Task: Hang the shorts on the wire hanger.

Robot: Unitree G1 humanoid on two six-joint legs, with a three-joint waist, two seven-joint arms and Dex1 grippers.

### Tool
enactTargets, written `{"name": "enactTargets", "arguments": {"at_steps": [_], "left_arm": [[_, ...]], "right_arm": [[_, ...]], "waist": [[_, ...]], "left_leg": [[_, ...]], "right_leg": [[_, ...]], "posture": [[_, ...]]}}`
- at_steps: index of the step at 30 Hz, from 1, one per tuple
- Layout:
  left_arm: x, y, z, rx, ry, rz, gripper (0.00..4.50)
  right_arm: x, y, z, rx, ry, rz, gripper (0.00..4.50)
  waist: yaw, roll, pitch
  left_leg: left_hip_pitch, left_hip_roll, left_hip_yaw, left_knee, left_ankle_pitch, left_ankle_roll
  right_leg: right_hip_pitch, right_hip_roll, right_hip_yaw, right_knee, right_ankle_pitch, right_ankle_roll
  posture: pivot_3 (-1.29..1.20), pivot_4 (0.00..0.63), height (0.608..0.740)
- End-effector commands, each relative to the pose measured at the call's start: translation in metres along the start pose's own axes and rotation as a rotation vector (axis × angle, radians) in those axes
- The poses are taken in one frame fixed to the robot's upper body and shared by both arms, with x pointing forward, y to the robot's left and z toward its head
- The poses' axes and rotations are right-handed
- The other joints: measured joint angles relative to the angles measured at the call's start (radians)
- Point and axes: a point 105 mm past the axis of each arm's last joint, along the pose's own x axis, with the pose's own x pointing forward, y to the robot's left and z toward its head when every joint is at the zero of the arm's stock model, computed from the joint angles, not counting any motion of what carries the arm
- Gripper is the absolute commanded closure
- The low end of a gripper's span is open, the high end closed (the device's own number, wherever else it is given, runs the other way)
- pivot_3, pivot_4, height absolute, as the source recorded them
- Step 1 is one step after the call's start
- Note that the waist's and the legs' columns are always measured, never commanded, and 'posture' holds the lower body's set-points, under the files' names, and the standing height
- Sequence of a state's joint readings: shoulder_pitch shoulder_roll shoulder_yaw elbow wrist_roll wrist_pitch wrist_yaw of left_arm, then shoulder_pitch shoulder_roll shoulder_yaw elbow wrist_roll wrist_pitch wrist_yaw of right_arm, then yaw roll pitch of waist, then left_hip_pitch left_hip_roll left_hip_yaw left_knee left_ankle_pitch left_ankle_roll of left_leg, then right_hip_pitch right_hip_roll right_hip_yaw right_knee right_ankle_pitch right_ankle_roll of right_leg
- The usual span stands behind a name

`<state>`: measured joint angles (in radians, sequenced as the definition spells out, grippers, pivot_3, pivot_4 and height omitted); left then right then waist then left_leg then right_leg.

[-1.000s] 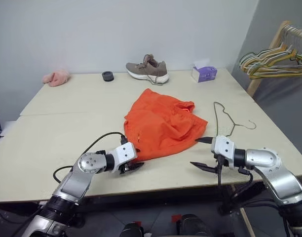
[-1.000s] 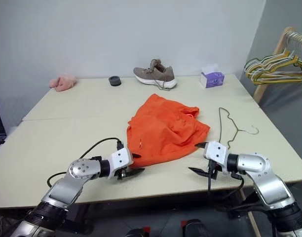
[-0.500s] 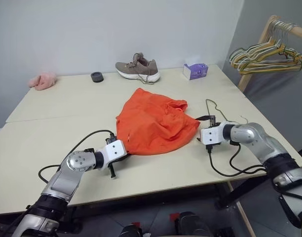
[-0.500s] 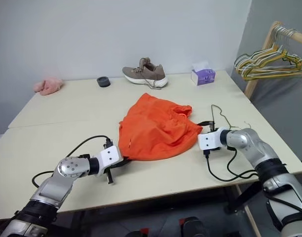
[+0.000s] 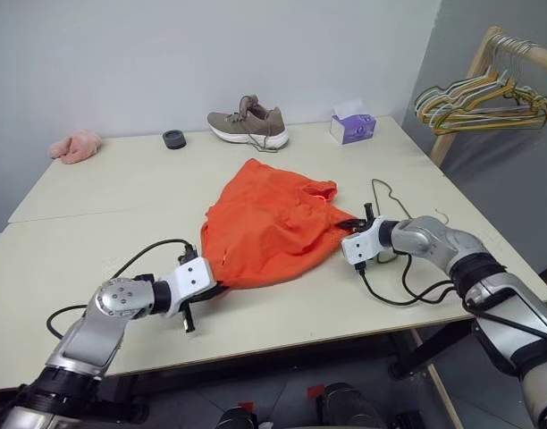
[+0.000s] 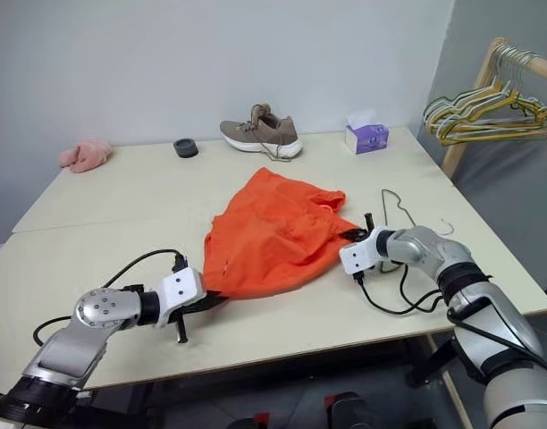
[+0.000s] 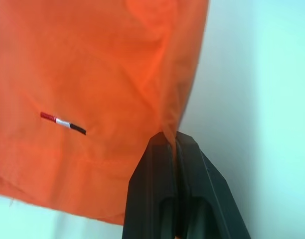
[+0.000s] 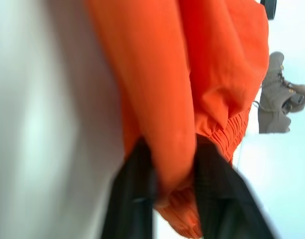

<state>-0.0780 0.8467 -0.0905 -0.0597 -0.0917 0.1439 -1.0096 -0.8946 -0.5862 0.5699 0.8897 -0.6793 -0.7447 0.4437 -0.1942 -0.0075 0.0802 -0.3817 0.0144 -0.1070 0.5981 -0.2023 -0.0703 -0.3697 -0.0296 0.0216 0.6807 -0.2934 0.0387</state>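
Since a second ago the right gripper [image 5: 355, 222] has been carried forward from the table's near edge to the right side of the shorts [image 5: 269, 228], and its fingers, spread wide back then, are now clamped on the orange fabric. In the right wrist view a fold of cloth is seen pinched between the two black fingers [image 8: 212, 189], with the gathered waistband just beyond. The left gripper [image 5: 211, 288] has stayed near the shorts' near left corner and has been closed on it. In the left wrist view the jaws are seen closed tight on a thin ridge of the hem, the fingertips [image 7: 162, 149] pressed together with fabric caught between them; a small red, white and black tag [image 7: 63, 122] is seen on the cloth nearby.

The shorts are laid in the middle of the pale table [image 5: 95, 223], held at both near corners. The wire hanger [image 5: 386, 198] is seen flat on the table just beyond the right gripper, beside the shorts' right edge, its hook toward the right.

Along the back edge a pink cloth [image 5: 74, 147], a small dark round object [image 5: 173, 138], a brown shoe [image 5: 248, 122] and a purple tissue box [image 5: 352, 129] are lined up. A bunch of coloured hangers [image 5: 470, 103] is hung from a wooden rack at far right.
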Motion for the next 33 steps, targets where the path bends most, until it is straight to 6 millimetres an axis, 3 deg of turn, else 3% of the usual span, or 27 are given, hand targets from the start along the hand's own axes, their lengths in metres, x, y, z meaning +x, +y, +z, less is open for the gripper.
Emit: {"name": "enactTargets", "arguments": {"at_steps": [1, 6, 16, 24, 31, 33], "left_arm": [[-0.022, 0.003, 0.010, 0.007, -0.002, -0.021, 4.50], [-0.038, -0.016, 0.014, -0.031, 0.025, -0.145, 4.50], [-0.041, -0.061, 0.020, -0.119, 0.026, -0.342, 4.50], [-0.046, -0.096, 0.037, -0.200, -0.041, -0.490, 4.50], [-0.040, -0.103, 0.041, -0.207, -0.077, -0.489, 4.50], [-0.038, -0.102, 0.041, -0.245, -0.098, -0.475, 4.28]], "right_arm": [[-0.017, -0.021, 0.005, -0.007, -0.048, -0.017, 4.48], [-0.040, 0.005, 0.020, 0.113, -0.100, 0.202, 4.48], [-0.083, 0.043, 0.049, 0.270, -0.124, 0.510, 4.48], [-0.097, 0.056, 0.047, 0.213, -0.113, 0.580, 4.48], [-0.098, 0.060, 0.054, 0.239, -0.145, 0.599, 4.48], [-0.102, 0.064, 0.055, 0.248, -0.146, 0.627, 4.05]], "waist": [[0.000, 0.000, 0.000], [0.004, 0.000, 0.000], [0.014, 0.003, 0.002], [0.015, 0.003, 0.002], [0.015, 0.003, 0.002], [0.017, 0.003, 0.002]], "left_leg": [[0.000, 0.000, 0.000, 0.000, 0.000, 0.000], [0.000, 0.001, 0.000, 0.000, 0.000, 0.000], [0.002, 0.002, 0.000, 0.000, 0.000, 0.000], [0.002, 0.002, 0.001, 0.000, 0.000, 0.000], [0.002, 0.002, 0.001, 0.001, 0.000, 0.000], [0.002, 0.002, 0.001, 0.001, 0.000, 0.000]], "right_leg": [[0.000, 0.000, 0.000, 0.000, 0.000, 0.000], [0.001, 0.000, -0.001, 0.000, -0.001, -0.001], [0.001, 0.001, -0.002, 0.000, -0.003, -0.004], [0.001, 0.001, -0.002, 0.000, -0.005, -0.007], [0.001, 0.001, -0.002, 0.000, -0.005, -0.007], [0.001, 0.001, -0.002, 0.000, -0.005, -0.007]], "posture": [[-0.14, 0.022, 0.740], [-0.14, 0.024, 0.740], [-0.15, 0.023, 0.740], [-0.15, 0.020, 0.740], [-0.15, 0.016, 0.740], [-0.15, 0.016, 0.740]]}}
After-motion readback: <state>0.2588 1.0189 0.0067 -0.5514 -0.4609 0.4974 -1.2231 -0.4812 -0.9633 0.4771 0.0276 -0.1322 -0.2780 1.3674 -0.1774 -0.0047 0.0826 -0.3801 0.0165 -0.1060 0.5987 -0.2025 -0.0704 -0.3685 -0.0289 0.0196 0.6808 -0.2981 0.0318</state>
